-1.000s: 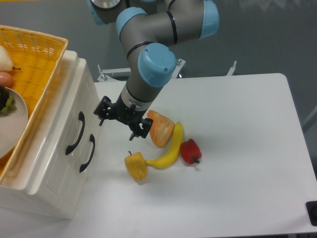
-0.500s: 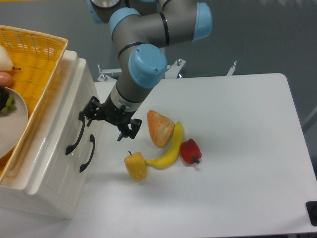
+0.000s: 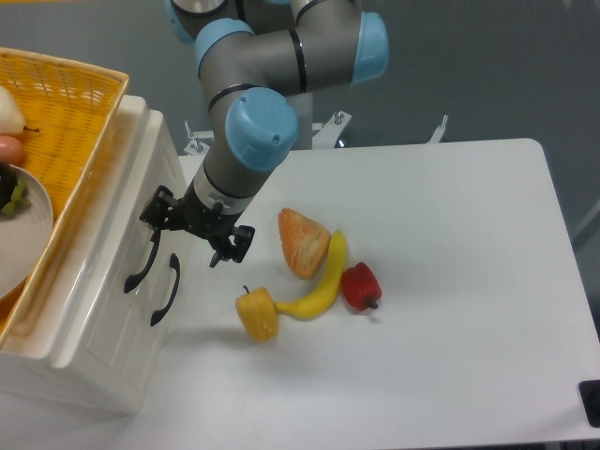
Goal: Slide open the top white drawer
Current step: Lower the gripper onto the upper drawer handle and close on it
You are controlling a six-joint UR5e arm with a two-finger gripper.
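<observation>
The glossy white cabinet [image 3: 94, 356] stands at the table's left edge. The top white drawer [image 3: 114, 246] sits flush in its front, with a curved black handle [image 3: 139, 267]. My gripper [image 3: 185, 240] is open and hangs just in front of the drawer face. Its left finger [image 3: 153, 216] is at the upper end of that handle, and its right finger [image 3: 223, 251] is over the table. Whether the finger touches the handle cannot be made out. Nothing is held.
The lower drawer's black handle [image 3: 168, 291] lies just beside the top one. A yellow wicker basket [image 3: 80, 103] with a plate rests on the cabinet. On the table right of the gripper lie a yellow pepper [image 3: 257, 315], banana [image 3: 323, 281], red pepper [image 3: 360, 286] and orange pastry [image 3: 302, 242].
The arm has swung left, carrying the open gripper from beside the orange pastry over to the cabinet front by the top drawer's handle. The drawer and the fruit have not moved.
</observation>
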